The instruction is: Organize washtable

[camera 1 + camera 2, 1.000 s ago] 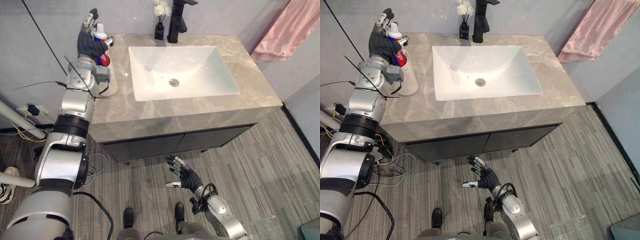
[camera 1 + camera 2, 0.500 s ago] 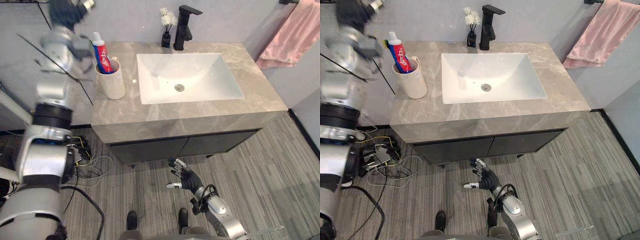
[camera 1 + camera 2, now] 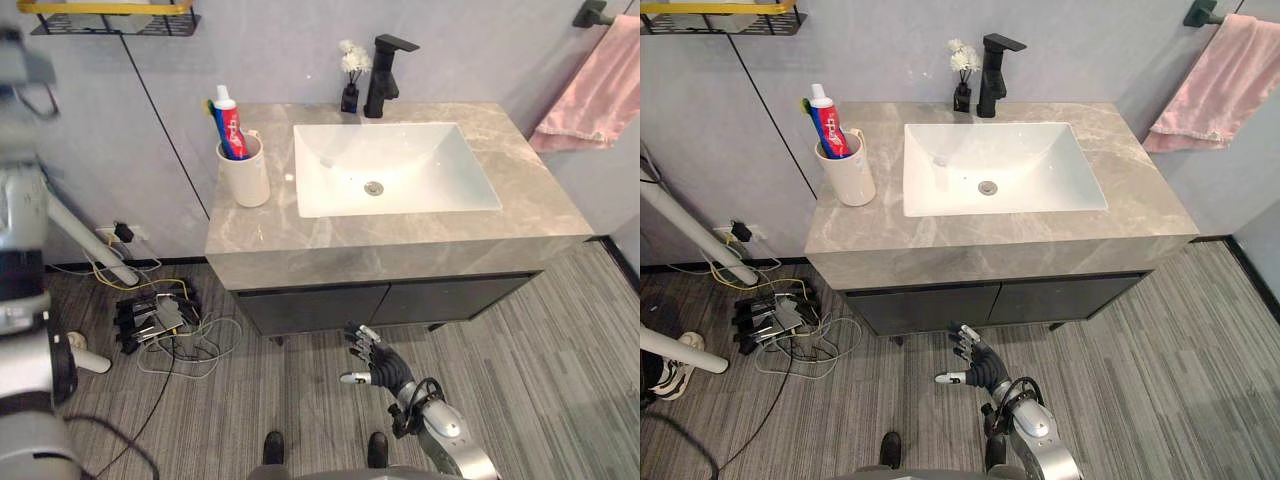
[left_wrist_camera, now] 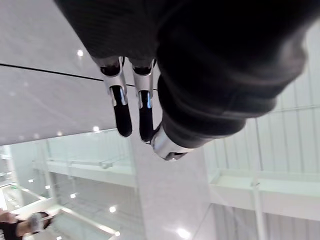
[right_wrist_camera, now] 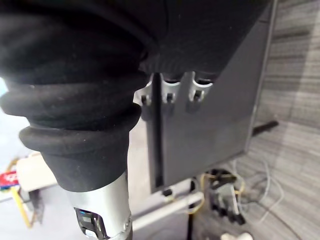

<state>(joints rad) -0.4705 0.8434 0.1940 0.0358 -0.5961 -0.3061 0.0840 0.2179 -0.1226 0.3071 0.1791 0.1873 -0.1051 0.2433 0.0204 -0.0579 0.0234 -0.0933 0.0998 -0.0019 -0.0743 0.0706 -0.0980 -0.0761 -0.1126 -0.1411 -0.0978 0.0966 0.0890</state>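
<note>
I see the big stone washtable (image 3: 400,235) with its white sink (image 3: 430,170). On the table's left side stands a white cup (image 3: 245,175). The toothpaste (image 3: 229,125) stands in it, long way up, cap on top, leaning a bit left. My right hand (image 3: 378,365) hangs low by the floor, fingers spread, holding nothing. Its wrist view shows a dark cupboard door (image 5: 210,130). My left hand (image 4: 122,107) has straight fingers, holding nothing, with a ceiling (image 4: 50,100) past them.

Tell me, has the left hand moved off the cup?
Yes. The left hand has risen up and leftward, clear of the white cup by the sink.
</note>
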